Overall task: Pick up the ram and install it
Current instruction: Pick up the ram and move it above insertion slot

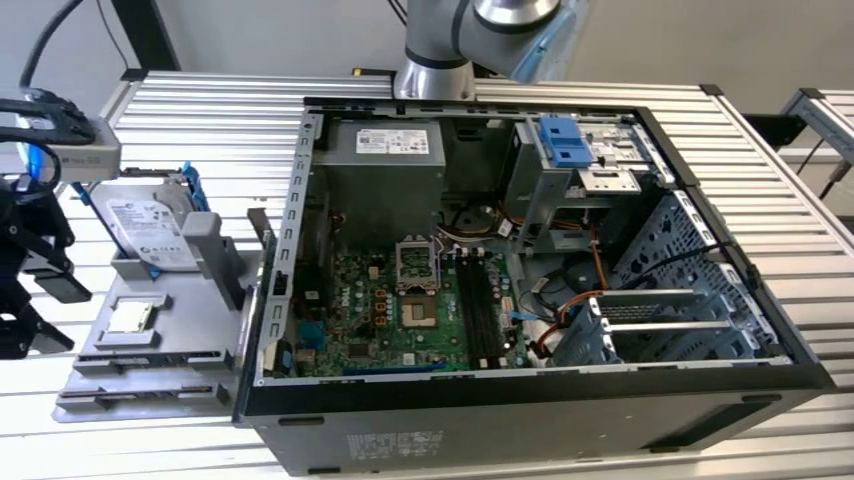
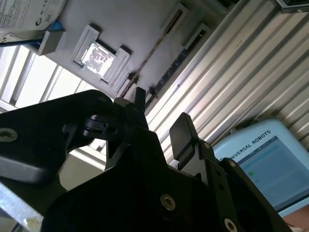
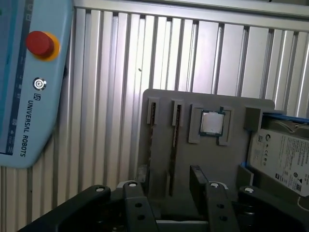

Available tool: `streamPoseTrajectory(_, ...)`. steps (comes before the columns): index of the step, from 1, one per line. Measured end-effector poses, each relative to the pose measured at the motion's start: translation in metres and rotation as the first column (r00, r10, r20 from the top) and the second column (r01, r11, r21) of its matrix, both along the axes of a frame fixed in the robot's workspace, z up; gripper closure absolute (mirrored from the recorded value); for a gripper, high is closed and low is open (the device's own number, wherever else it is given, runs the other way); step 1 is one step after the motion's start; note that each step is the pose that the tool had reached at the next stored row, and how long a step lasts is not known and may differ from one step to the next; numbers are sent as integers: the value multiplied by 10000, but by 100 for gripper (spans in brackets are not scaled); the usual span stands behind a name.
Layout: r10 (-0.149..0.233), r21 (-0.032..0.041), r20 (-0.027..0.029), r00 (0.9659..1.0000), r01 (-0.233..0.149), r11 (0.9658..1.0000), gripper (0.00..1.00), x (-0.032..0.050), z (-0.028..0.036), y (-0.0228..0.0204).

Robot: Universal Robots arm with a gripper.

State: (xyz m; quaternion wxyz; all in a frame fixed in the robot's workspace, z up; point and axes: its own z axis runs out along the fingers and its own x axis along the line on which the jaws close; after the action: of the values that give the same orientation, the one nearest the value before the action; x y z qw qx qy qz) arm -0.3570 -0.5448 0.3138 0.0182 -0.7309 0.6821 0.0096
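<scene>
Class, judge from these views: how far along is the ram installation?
Nothing looks done: the motherboard slots look empty. In hand: nothing; the open gripper hovers over the grey holder, where the ram seems to stand edge-on in a slot. Pickup and installation remain.

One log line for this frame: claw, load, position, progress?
claw open | load: none | position: by the grey tray, beside the computer case | ram: not picked up | board slots: look empty

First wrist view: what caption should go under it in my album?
Open gripper over a grey parts tray, with hard drive and teach pendant nearby.
</scene>
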Motion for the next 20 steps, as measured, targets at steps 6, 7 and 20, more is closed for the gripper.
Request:
streamPoseTrajectory(6,-10,-6,15,10000,10,10000,0,0,-95,0)
streamPoseTrajectory(7,-11,-6,9,10000,11,10000,0,-1,-121,1)
streamPoseTrajectory(20,-110,-5,-5,9999,110,9999,0,0,-343,-62)
